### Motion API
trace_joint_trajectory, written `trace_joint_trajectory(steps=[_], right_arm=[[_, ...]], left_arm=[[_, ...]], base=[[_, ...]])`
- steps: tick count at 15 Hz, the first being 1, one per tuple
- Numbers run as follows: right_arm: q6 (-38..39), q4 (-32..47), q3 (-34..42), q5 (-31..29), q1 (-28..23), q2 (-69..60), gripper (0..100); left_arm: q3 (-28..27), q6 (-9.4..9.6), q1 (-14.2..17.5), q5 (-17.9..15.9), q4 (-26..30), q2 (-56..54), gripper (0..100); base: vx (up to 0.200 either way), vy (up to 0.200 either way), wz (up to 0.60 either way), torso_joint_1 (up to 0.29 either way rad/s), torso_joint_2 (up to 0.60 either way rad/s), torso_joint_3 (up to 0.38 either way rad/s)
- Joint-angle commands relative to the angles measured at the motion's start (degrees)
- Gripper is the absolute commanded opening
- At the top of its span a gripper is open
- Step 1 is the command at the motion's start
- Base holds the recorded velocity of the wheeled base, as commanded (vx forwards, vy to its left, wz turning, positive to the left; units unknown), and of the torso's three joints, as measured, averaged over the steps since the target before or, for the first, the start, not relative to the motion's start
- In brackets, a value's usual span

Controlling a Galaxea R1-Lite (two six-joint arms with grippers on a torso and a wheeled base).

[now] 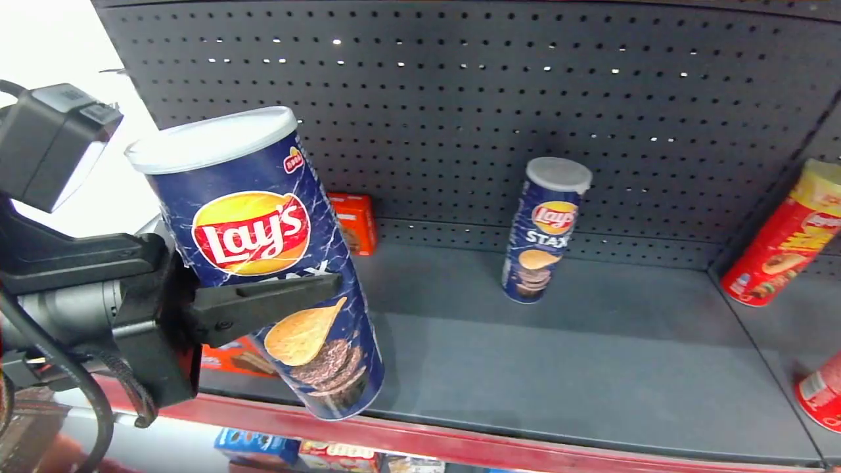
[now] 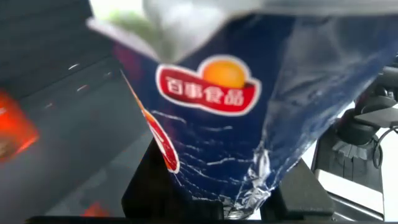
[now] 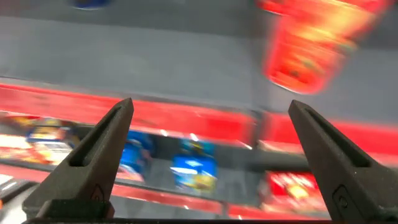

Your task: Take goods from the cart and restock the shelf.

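1. My left pincer (image 1: 289, 292) is clenched around the blue chip can (image 1: 263, 263). One flat black finger (image 1: 263, 302) lies across its printed front, just above the picture of the chips.
2. The blue chip can is a tall cylinder with a glossy, marbled blue wrap and a pale, matte plastic lid. It tilts with the lid toward my left. Its base hangs over the front left part of the shelf deck (image 1: 558, 368), near the red front lip (image 1: 460, 440). I cannot tell whether the base touches the deck.
3. In the left wrist view the can's wrap (image 2: 249, 124) looks creased and shiny between my dark fingers (image 2: 155, 193).
4. Behind the can's lower half lies a flat orange carton (image 1: 236, 358). A second orange box (image 1: 355, 220) stands at the back.
5. A second blue can (image 1: 542, 230) of the same shape stands well apart to the right, close to the perforated dark metal pegboard (image 1: 525, 85).
6. Further right a red can (image 1: 782, 236) leans, and another red can (image 1: 821, 394) sits at the edge.
7. My right pincer (image 3: 211, 107) is released, its two tapered black fingers spread wide before the lip and a blurred red can (image 3: 311, 50).
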Motion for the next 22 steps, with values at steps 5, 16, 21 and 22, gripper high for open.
trace_joint_trajectory(steps=[5,16,21,22], right_arm=[[-0.01,0.04,0.0,0.04,0.0,0.08,100],[-0.54,0.21,-6.15,2.59,0.7,3.33,100],[0.78,2.5,-26.02,12.34,7.73,27.76,100],[-0.1,2.5,-26.46,13.31,9.14,28.64,100]], left_arm=[[0.48,0.02,0.18,0.09,-0.06,0.09,0],[3.55,-0.15,2.64,0.17,-1.9,-1.41,0],[3.55,-2.09,2.82,0.26,-3.49,-1.05,0],[3.73,-2.35,2.82,0.26,-3.66,-1.05,0]], base=[[0.0,0.0,-0.12,0.0,0.0,0.0],[0.0,0.0,0.0,0.0,0.0,0.0],[0.0,0.0,0.0,0.0,0.0,0.0],[0.0,0.0,0.0,0.0,0.0,0.0]])
